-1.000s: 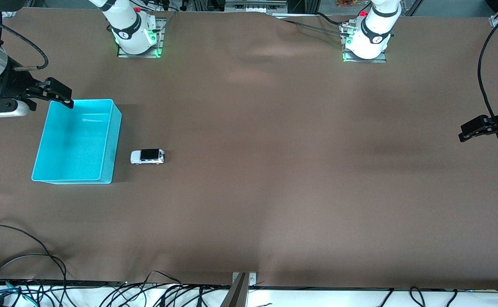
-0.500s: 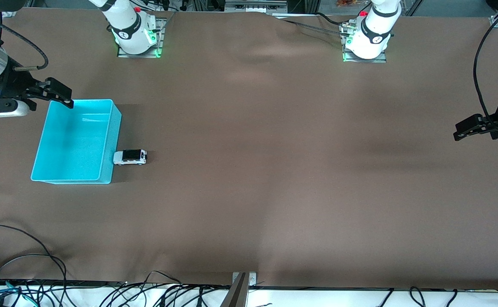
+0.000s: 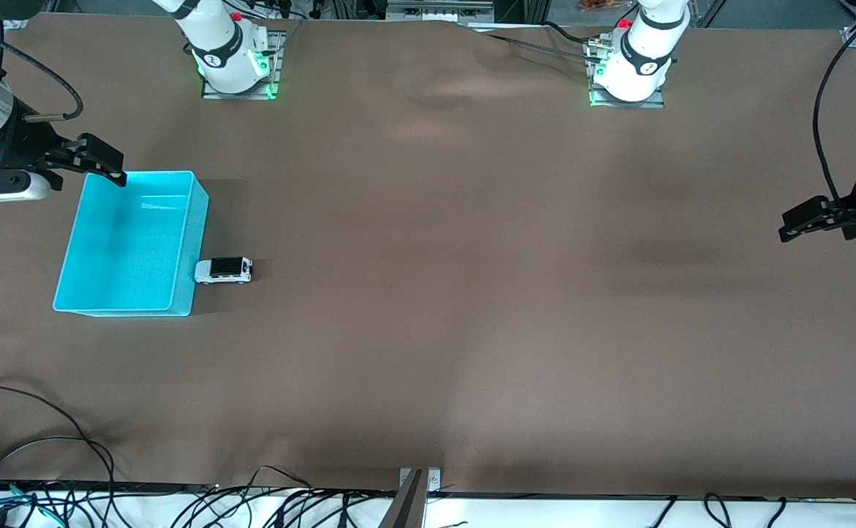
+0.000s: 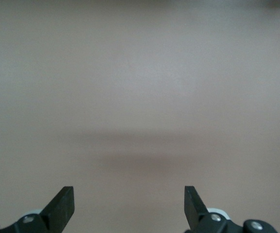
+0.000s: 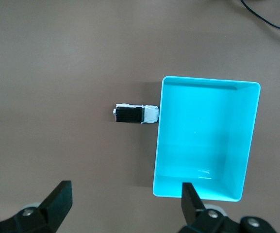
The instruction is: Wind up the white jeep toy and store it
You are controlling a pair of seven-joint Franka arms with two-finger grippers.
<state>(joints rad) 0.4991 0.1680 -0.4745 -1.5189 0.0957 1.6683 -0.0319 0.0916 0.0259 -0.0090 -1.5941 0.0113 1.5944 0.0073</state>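
Both arms are glossy white with black bands at the joints, and each stands on a grey metal base plate edged with green light. A red button shows by each base.

The right hand (image 3: 101, 163) is black, with angular black fingers (image 5: 57, 201) and small silver screws at the knuckles; above it sits a brushed silver cylinder, a tiny blue light and a white housing. A black cable loops over it.

The left hand (image 3: 794, 227) is black too, with matching wedge-shaped fingers (image 4: 62, 206), silver screws and a long black cable.
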